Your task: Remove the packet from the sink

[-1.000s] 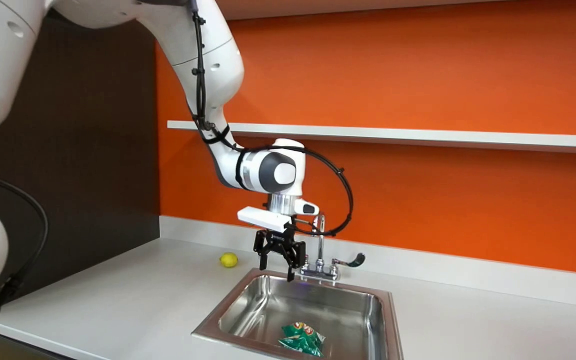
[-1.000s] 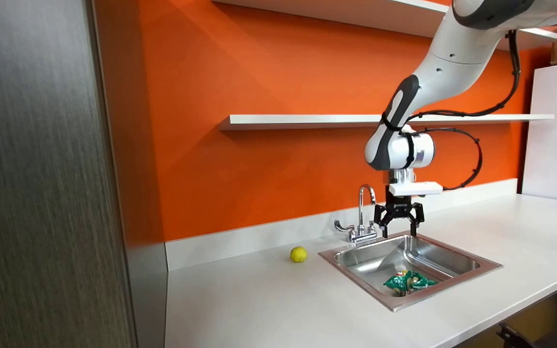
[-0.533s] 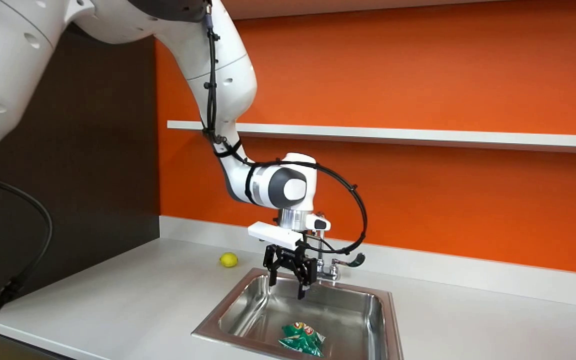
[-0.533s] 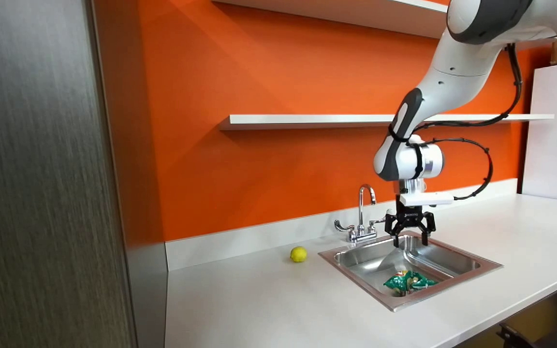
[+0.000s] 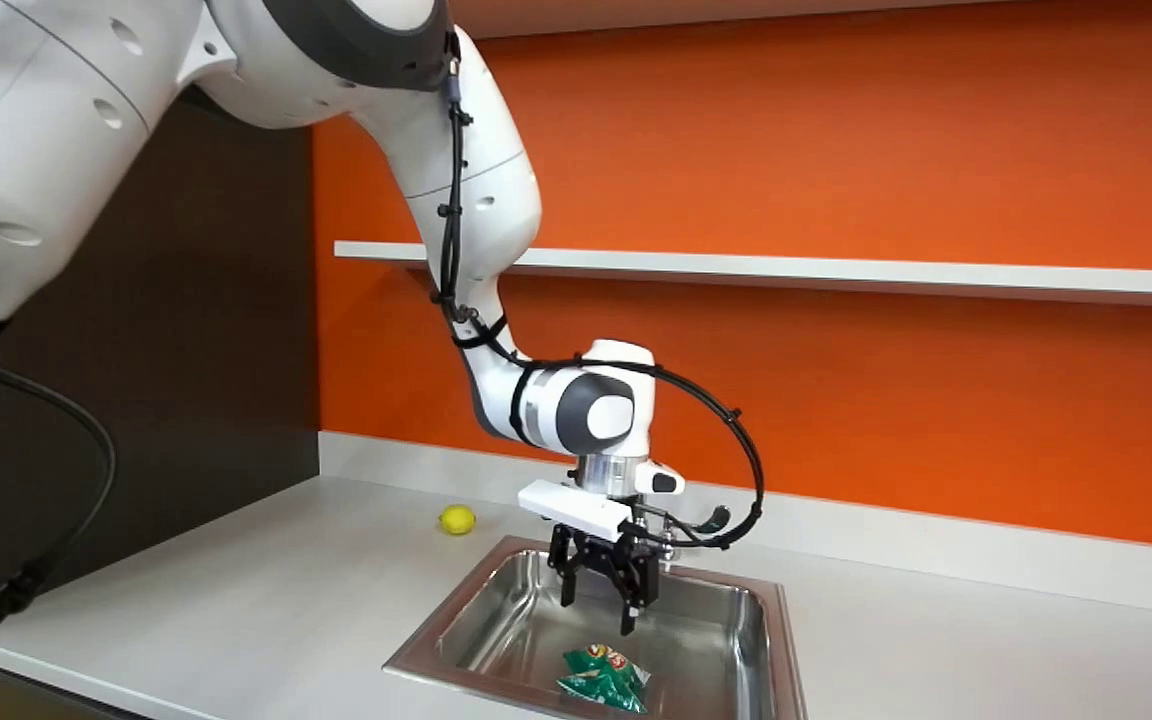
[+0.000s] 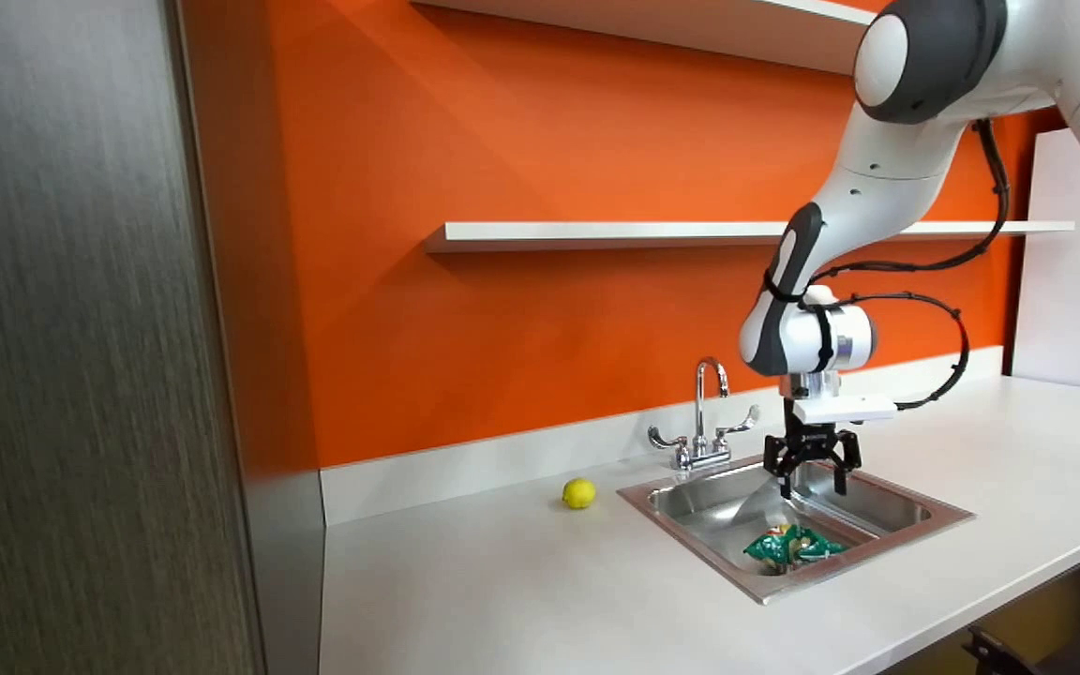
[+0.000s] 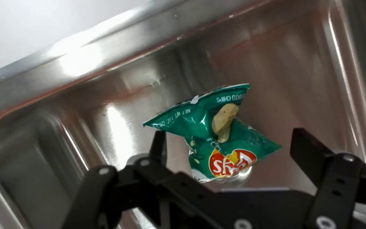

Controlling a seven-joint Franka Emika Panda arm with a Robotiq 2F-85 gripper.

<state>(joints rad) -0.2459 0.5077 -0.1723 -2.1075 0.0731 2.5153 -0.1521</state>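
The green crinkled packet (image 5: 604, 682) lies on the floor of the steel sink (image 5: 456, 605), toward its front. It also shows in an exterior view (image 6: 791, 547) and in the wrist view (image 7: 199, 124), with its red and yellow logo. My gripper (image 5: 597, 616) is open and empty, pointing down over the basin's back part; it also shows in an exterior view (image 6: 813, 492). In the wrist view the packet lies between and beyond the spread fingers (image 7: 229, 135), apart from them. The sink rim shows in an exterior view (image 6: 690, 547).
A chrome faucet (image 6: 701, 412) stands behind the sink; the arm partly hides it in an exterior view, where one handle (image 5: 714, 520) shows. A small yellow ball (image 5: 457, 519) lies on the counter beside the sink, also in an exterior view (image 6: 579, 493). A white shelf (image 5: 836, 268) runs along the orange wall.
My gripper has moved down and forward from the faucet side, to over the basin and closer to the packet. It has stayed open. The packet has not moved.
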